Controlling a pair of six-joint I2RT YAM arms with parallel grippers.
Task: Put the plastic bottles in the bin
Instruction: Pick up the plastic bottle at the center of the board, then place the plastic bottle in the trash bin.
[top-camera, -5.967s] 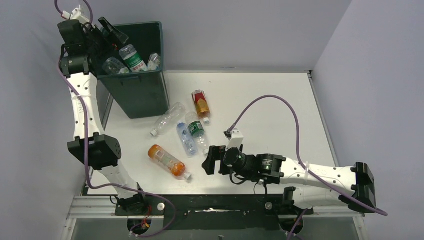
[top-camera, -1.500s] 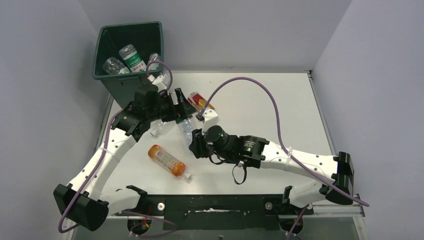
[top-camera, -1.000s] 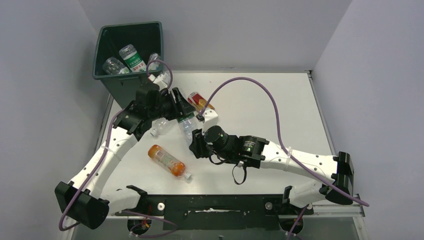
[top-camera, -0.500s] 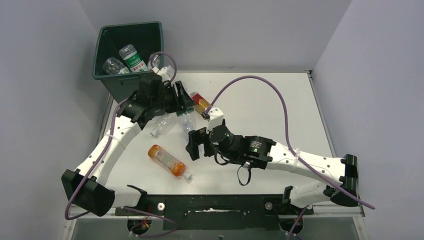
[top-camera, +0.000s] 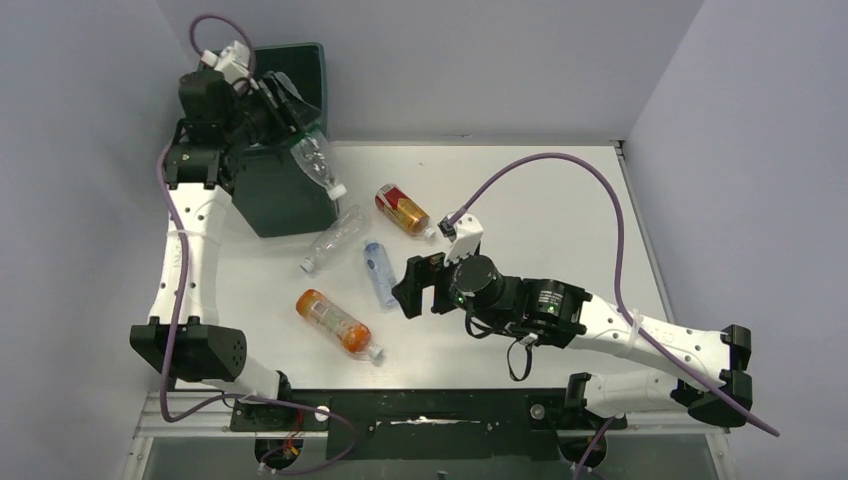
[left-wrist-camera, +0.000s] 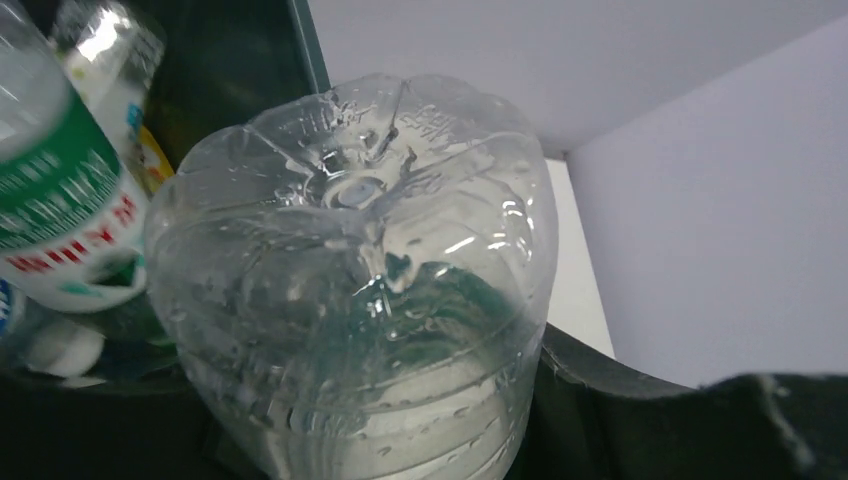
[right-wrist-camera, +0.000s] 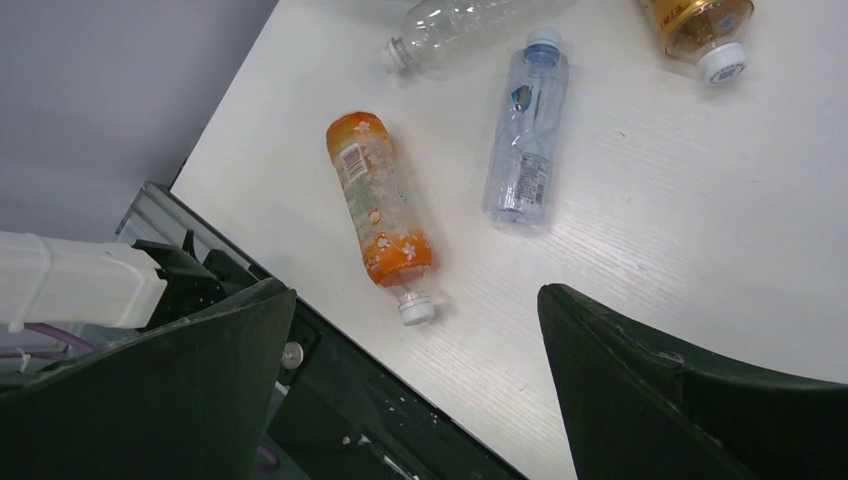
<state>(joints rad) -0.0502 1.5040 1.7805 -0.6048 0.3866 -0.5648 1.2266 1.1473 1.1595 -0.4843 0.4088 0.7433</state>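
**A:** White table (top-camera: 540, 200), grey-walled booth. First item?

**B:** Clear crumpled plastic bottle (top-camera: 313, 160), clamped at its base end by the left gripper (top-camera: 290, 115). It is raised at the near right corner of the tall dark green rectangular bin (top-camera: 280, 195).

**A:** Orientation?

**B:** Long axis diagonal in the overhead view. Base up toward the gripper, white cap down and right, seemingly outside the rim.

**A:** Step?

**B:** Delivery, by my reading. The next move calls for bringing the whole bottle inboard of the rim before letting go, or the cap end may tip it onto the table. The bin holds a green-labelled bottle (left-wrist-camera: 50, 205) and others.

**A:** Other tool?

**B:** Right gripper (top-camera: 413, 287), spread wide and empty, above the table just beside a clear blue-capped bottle (top-camera: 378, 273). An orange bottle (top-camera: 335, 322), an amber red-labelled bottle (top-camera: 402, 210) and a plain clear bottle (top-camera: 335, 237) lie nearby.
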